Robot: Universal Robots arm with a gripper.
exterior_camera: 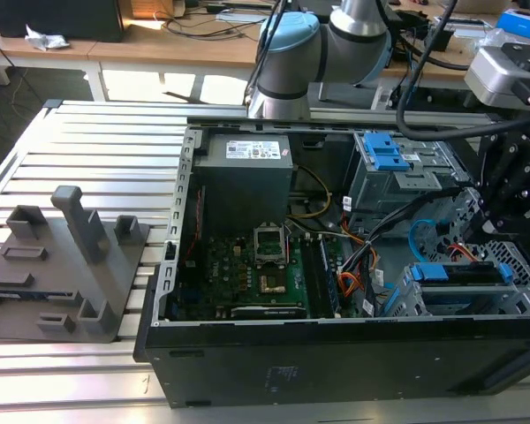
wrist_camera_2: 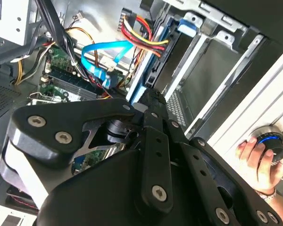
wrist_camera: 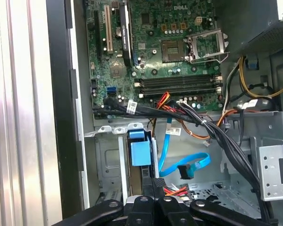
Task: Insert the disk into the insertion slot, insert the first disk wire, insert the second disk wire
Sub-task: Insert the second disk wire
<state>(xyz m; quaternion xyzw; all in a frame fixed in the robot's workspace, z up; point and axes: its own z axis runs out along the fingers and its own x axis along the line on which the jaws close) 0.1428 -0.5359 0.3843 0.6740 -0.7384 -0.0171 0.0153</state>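
The disk (exterior_camera: 459, 272) stands on edge in its bright blue caddy inside the insertion slot (exterior_camera: 442, 305), a grey perforated cage at the case's front corner. My black gripper (exterior_camera: 499, 221) hangs just above it. In both wrist views the gripper (wrist_camera: 154, 186) (wrist_camera_2: 149, 93) has its thin fingers shut together at the end of the disk (wrist_camera: 140, 153) (wrist_camera_2: 144, 70). I cannot tell if anything is pinched between them. Red, yellow and black wires (wrist_camera: 175, 190) (wrist_camera_2: 144, 33) run to the disk beside the fingers. The second disk wire (wrist_camera: 188, 165) (wrist_camera_2: 104, 49) loops loose nearby, its plug hanging free.
The open case shows a motherboard (exterior_camera: 247, 265), a power supply (exterior_camera: 247, 177) and a taller grey bay with blue tabs (exterior_camera: 384, 155). A thick black cable bundle (wrist_camera: 217, 136) crosses above the cage. A grey fixture (exterior_camera: 62, 265) sits on the exterior view's left. A hand (wrist_camera_2: 257, 157) rests on a knob.
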